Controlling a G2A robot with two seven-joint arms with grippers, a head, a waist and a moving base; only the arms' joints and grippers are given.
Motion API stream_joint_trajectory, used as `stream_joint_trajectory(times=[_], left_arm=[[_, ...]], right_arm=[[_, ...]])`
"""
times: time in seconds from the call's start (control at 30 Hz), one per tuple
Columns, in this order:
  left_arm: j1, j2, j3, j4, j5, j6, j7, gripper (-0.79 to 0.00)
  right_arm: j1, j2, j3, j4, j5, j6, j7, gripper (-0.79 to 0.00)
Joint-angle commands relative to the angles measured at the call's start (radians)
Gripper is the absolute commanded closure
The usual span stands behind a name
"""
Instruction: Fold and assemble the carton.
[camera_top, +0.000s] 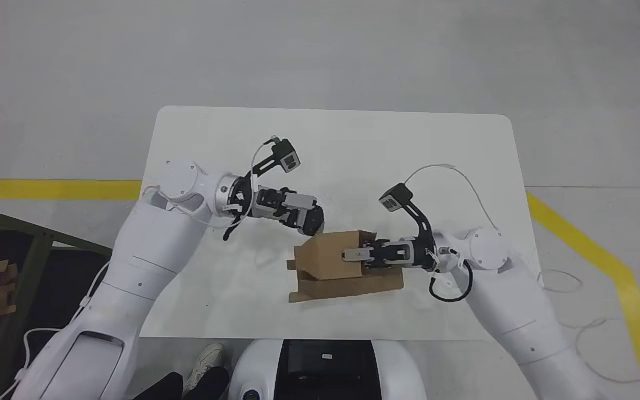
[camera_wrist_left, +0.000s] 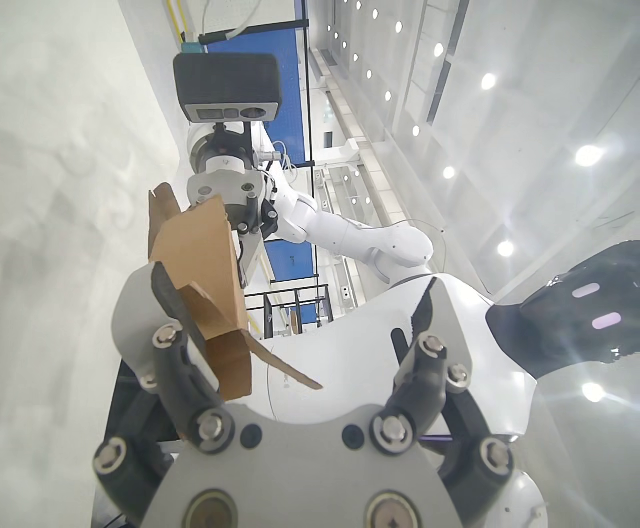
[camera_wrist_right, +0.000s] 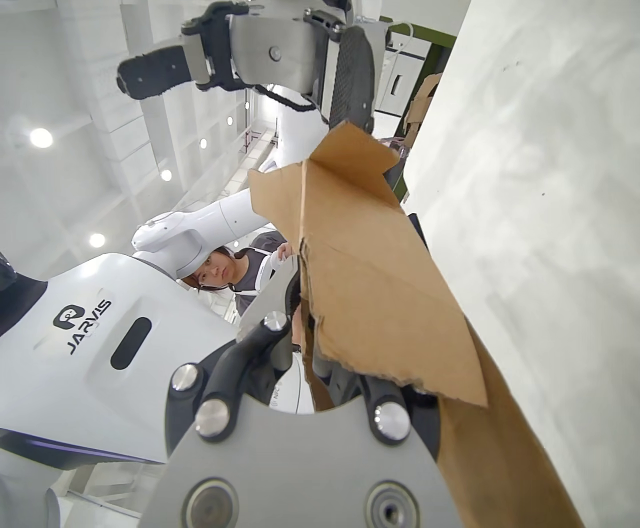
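A brown carton is held half-formed in the air above the table's front middle, with loose flaps along its side. My right gripper is shut on the carton's upright wall from the right; one finger shows in the right wrist view, the other is hidden behind the cardboard. My left gripper stands wide open at the carton's far left corner. One of its pads rests against a raised flap, the other finger is well apart from it.
The white table has free room behind and to both sides of the carton. Its front edge runs just below the carton. A thin cable loops over the right arm. Yellow floor tape runs beside the table.
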Motion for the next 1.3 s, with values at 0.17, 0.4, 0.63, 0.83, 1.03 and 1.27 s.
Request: stream_joint_trajectory(times=[0.17, 0.4, 0.63, 0.83, 1.03, 1.27], left_arm=[[-0.010, -0.004, 0.008, 0.028, 0.008, -0.013, 0.007, -0.785], [-0.003, 0.000, -0.011, 0.011, 0.015, -0.024, 0.010, -0.785], [0.015, 0.004, -0.017, -0.036, 0.025, -0.018, 0.015, -0.785], [0.016, 0.000, 0.003, -0.040, 0.032, -0.012, 0.017, -0.785], [0.012, -0.003, 0.011, -0.038, 0.033, -0.008, 0.014, -0.785], [0.009, -0.008, 0.028, -0.038, 0.030, -0.002, 0.011, -0.785]], right_arm=[[0.020, -0.001, 0.007, 0.032, 0.007, -0.001, -0.006, 0.000], [0.027, 0.003, 0.045, 0.072, -0.020, -0.008, -0.083, 0.000], [0.016, 0.006, 0.075, 0.067, -0.047, 0.003, -0.168, 0.000], [0.003, 0.008, 0.096, 0.044, -0.068, 0.008, -0.229, 0.000], [-0.003, 0.010, 0.118, 0.034, -0.079, 0.002, -0.282, 0.000], [-0.011, 0.008, 0.127, 0.014, -0.101, -0.012, -0.346, 0.000]])
